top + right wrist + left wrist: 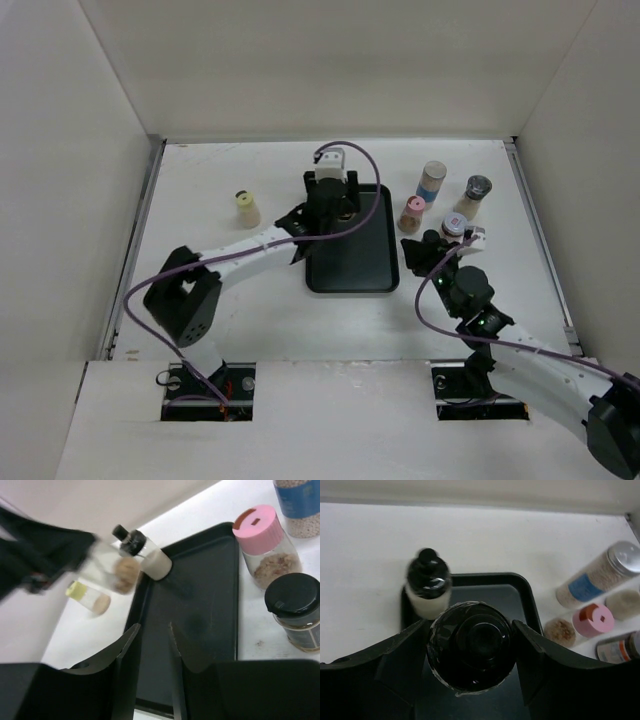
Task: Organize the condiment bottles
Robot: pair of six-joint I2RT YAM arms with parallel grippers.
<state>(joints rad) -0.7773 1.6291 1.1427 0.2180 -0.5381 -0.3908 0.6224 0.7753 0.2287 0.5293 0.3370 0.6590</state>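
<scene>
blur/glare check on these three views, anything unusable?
Top external: evenly lit, sharp, soft shadows only. Left wrist: the small black-capped white bottle at the flat black tray's far corner is smeared; glare patches on the film-wrapped dark-capped jar up close. Right wrist: the left arm and that jar are motion-blurred; the pink-capped clear jar is crisp.

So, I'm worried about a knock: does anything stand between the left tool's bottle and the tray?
Nothing visible does. The left tool holds the bottle over the tray. A second bottle stands just beyond it, in the tray's far corner.
</scene>
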